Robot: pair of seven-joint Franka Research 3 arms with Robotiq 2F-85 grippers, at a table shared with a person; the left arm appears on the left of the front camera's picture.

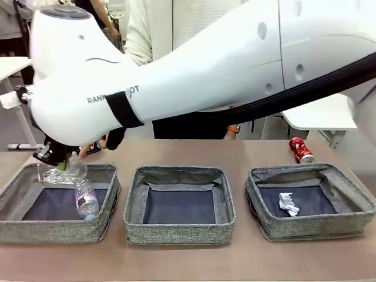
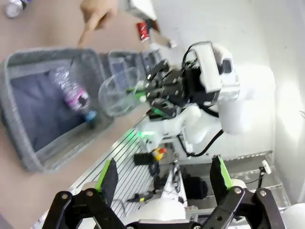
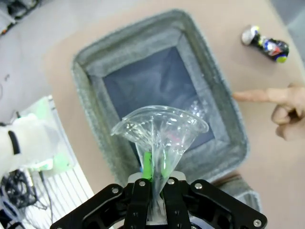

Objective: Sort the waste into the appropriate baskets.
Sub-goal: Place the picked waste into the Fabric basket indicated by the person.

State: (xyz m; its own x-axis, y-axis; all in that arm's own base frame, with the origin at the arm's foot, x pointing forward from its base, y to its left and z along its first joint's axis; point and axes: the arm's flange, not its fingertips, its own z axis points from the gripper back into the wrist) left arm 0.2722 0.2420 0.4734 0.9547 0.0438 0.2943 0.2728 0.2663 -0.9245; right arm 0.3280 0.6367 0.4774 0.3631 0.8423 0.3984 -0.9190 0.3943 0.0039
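Squeezing the thin, creased wall of a clear plastic cup (image 3: 159, 126) flat between its green pads, the right gripper (image 3: 155, 167) holds the cup with its wide round mouth turned toward the left rectangular basket of grey woven fabric (image 3: 81, 86). A clear plastic bottle (image 1: 86, 200) lies slanted inside that basket on the dark flat bottom. A person's hand (image 3: 281, 102) points one finger at the basket's far rim, near a dark multicoloured can (image 3: 269, 43) on the smooth brown table (image 3: 228, 28). The left gripper (image 2: 164, 174) hangs away from the table, fingers spread wide with nothing between them.
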